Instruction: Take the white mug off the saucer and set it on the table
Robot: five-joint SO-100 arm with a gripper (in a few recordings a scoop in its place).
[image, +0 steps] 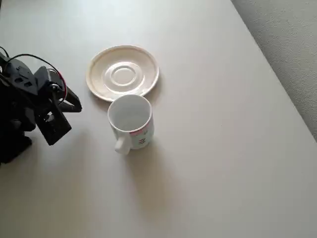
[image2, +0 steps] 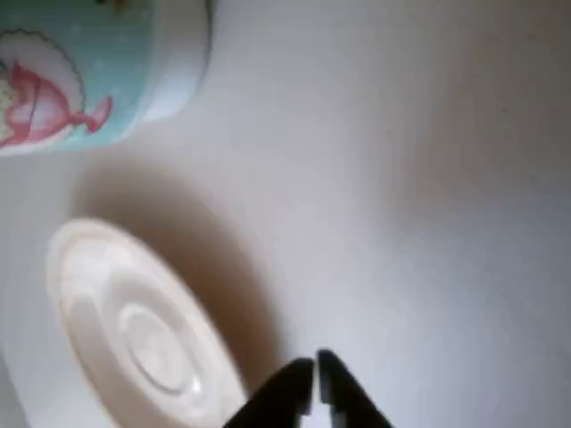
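The small white ceramic mug [image: 130, 120] with the loop handle is seen standing upright on the plain matte off-white surface [image: 223, 148], off the round cream-white ceramic saucer [image: 123, 73]. In the overhead view the mug sits just below the saucer, right beside its rim, though whether the two actually touch can't be made out. The handle is pointed toward the bottom-left of that picture, and a bit of pink and bluish print can be spotted on the mug's side. The saucer is left bare, its centre ring plainly visible.

The black jaws [image: 74, 105] are parked well off to the left in the overhead view, apart from both the mug and the saucer, with nothing held. In the wrist view [image2: 314, 379] the two dark tips are seen pressed together, so they're closed on nothing. There the saucer [image2: 134, 330] lies at lower left and the mug [image2: 98, 62], blurry, sits at the top-left corner, its teal and pink picture facing the camera.

A strip of grey speckled floor [image: 292, 44] is seen past the surface's edge at upper right.
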